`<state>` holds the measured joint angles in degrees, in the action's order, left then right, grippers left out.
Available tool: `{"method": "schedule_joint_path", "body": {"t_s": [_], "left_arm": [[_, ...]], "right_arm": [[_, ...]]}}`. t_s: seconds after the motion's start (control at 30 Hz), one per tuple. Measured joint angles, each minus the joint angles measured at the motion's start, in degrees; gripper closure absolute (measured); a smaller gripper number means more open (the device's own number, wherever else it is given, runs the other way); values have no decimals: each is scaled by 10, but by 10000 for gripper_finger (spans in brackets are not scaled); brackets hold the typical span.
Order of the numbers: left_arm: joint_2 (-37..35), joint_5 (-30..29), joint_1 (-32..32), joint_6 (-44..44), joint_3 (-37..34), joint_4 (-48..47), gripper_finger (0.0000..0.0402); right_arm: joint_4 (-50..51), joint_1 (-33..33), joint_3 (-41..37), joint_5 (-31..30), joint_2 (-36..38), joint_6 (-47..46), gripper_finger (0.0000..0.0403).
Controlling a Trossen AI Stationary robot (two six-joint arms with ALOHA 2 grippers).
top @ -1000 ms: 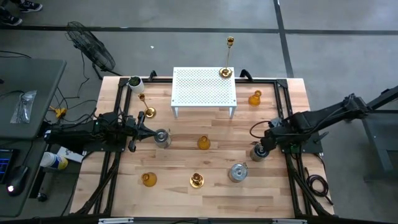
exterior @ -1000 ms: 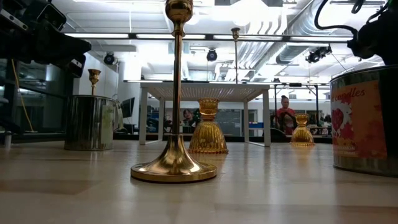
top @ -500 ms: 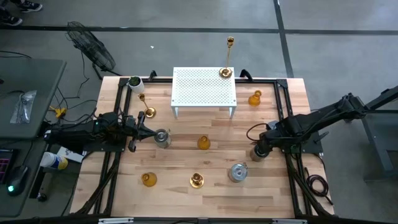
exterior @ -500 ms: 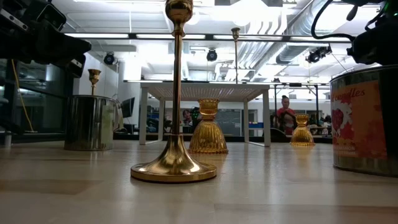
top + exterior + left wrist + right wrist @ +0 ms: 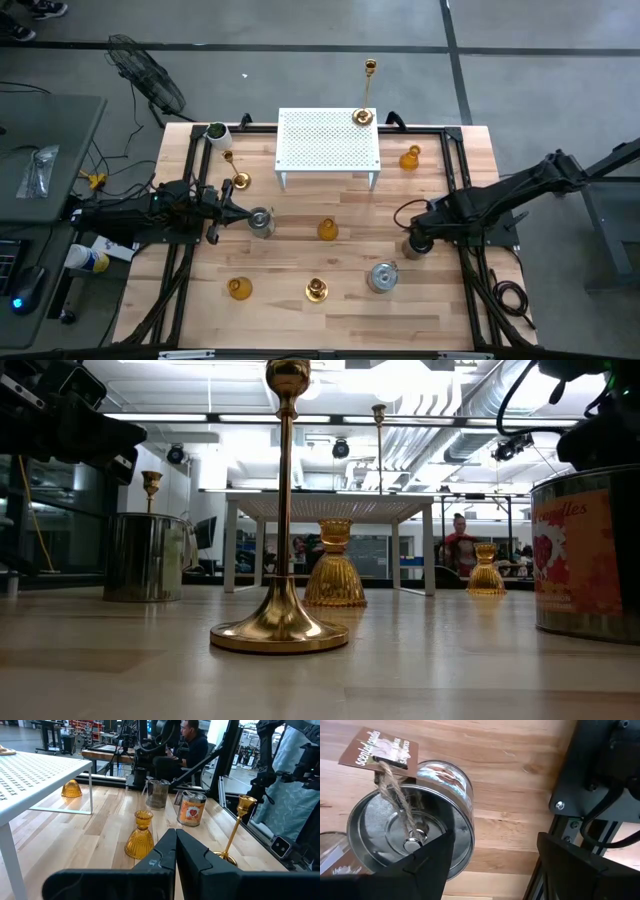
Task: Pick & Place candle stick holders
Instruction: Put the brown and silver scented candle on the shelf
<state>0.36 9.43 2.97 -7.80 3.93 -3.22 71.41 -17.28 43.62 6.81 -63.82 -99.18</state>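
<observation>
Three silver cups stand on the table: one beside my left gripper (image 5: 260, 221), one under my right gripper (image 5: 413, 246) and one nearer (image 5: 383, 277). Amber holders stand at the middle (image 5: 328, 230), far right (image 5: 410, 158) and near left (image 5: 239, 289). Gold sticks stand on the rack (image 5: 363, 117), at the left (image 5: 238, 181) and at the front (image 5: 316, 290). My left gripper (image 5: 175, 847) is shut and empty, just left of its cup. My right gripper (image 5: 495, 837) is open, pointing down over a silver cup (image 5: 410, 820). My right gripper comes at the silver cup from above. One finger (image 5: 432, 857) stands over the cup's inside and the other (image 5: 570, 862) outside it, with the cup's wall (image 5: 465, 827) between them. I cannot tell whether either finger touches the wall. The cup stands upright on the table.
The white perforated rack (image 5: 328, 140) stands at the far middle. A white cup (image 5: 217, 132) is at the far left corner. A paper tag on twine (image 5: 380, 747) hangs over the cup's rim. Black frame rails (image 5: 470, 190) run along the table's sides.
My right gripper has shifted a little toward the table's left, over the silver cup. The cup has stayed in place.
</observation>
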Motion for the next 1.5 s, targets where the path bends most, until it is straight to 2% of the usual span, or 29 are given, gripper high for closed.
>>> {"method": "schedule_joint_path", "body": {"t_s": [0.43,0.83,1.13,1.5], "left_arm": [[0,0,0,0,0,0,402],[0,0,0,0,0,0,402],[0,0,0,0,0,0,402],[0,0,0,0,0,0,402]], "right_arm": [[-91,22,3,17,-57,-22,122],[-239,119,2,-6,-112,83,122],[-262,133,5,-7,-131,125,122],[-251,133,0,-31,-105,149,122]]}}
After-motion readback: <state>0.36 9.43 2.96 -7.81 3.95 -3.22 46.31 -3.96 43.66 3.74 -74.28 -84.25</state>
